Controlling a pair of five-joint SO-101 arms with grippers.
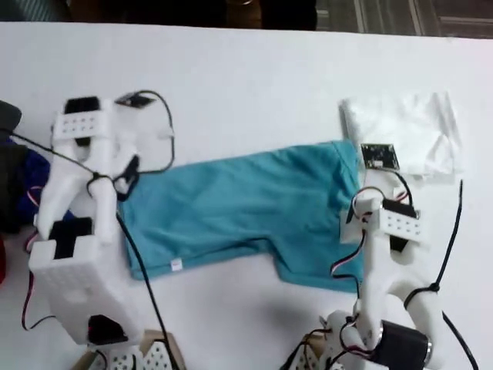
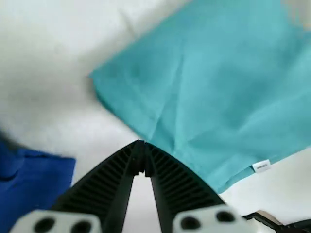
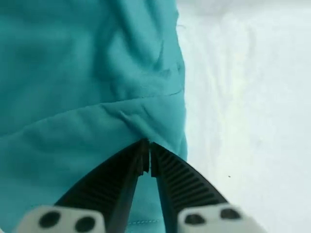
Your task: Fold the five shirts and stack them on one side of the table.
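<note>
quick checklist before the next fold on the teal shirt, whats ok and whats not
1. Teal shirt spread across the table: ok.
2. Left gripper open for a grasp: not ok, shut over bare table beside the shirt's hem.
3. Right gripper open: not ok, shut over the shirt's edge.
4. Right gripper pinching cloth: cannot tell.
5. Blue shirt apart from the teal shirt: ok.
6. White folded cloth lying at one side: ok, touching the teal shirt's corner.

teal shirt (image 1: 239,212) spread flat, white shirt (image 1: 408,131) folded
</note>
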